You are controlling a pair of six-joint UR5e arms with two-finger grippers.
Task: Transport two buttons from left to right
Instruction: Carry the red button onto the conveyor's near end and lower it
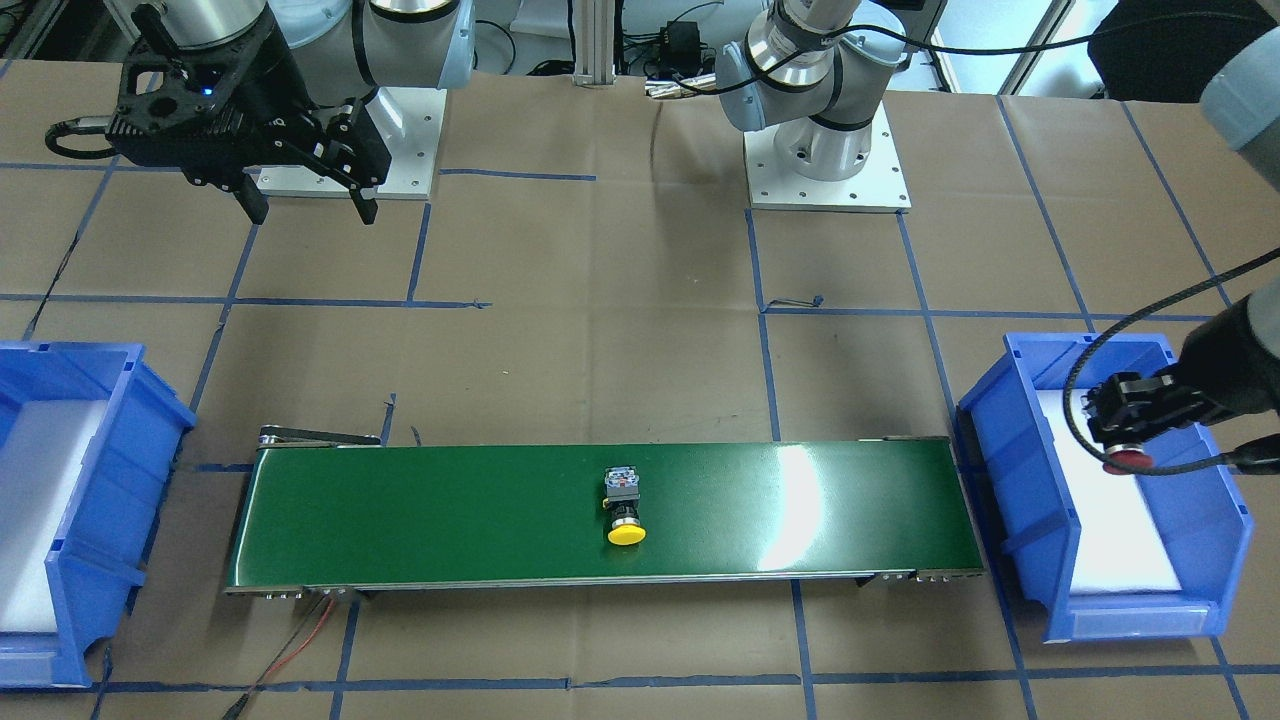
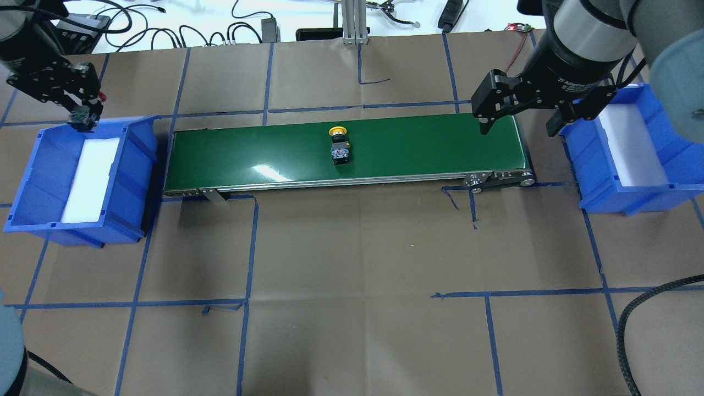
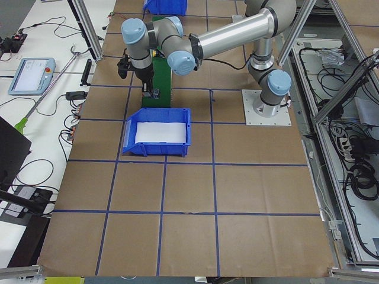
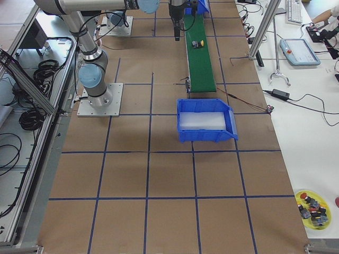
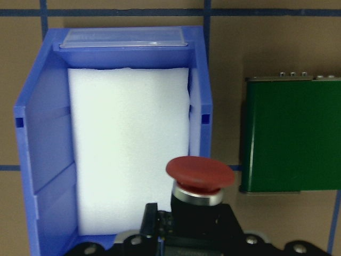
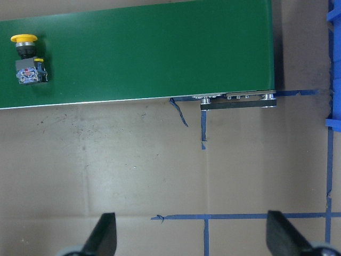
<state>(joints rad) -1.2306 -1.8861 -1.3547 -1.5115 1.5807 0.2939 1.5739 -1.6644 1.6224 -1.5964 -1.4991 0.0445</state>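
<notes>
The red button [image 5: 200, 176] is held by its black body in my left gripper [image 1: 1125, 450], which is shut on it above the right side of the left blue bin [image 2: 132, 159]. The same bin shows in the left wrist view [image 5: 42, 117], lined with white foam. The yellow button [image 2: 338, 146] lies on its side at the middle of the green conveyor belt [image 2: 247, 151]; it also shows in the front view [image 1: 626, 510] and the right wrist view [image 6: 27, 58]. My right gripper [image 2: 518, 131] is open and empty, high above the table beside the belt.
The right blue bin [image 2: 632, 192] with white foam stands beside the belt's right end. Brown paper with blue tape lines covers the table. Cables lie past the far edge. A yellow dish [image 4: 312, 206] of spare buttons sits on a side table.
</notes>
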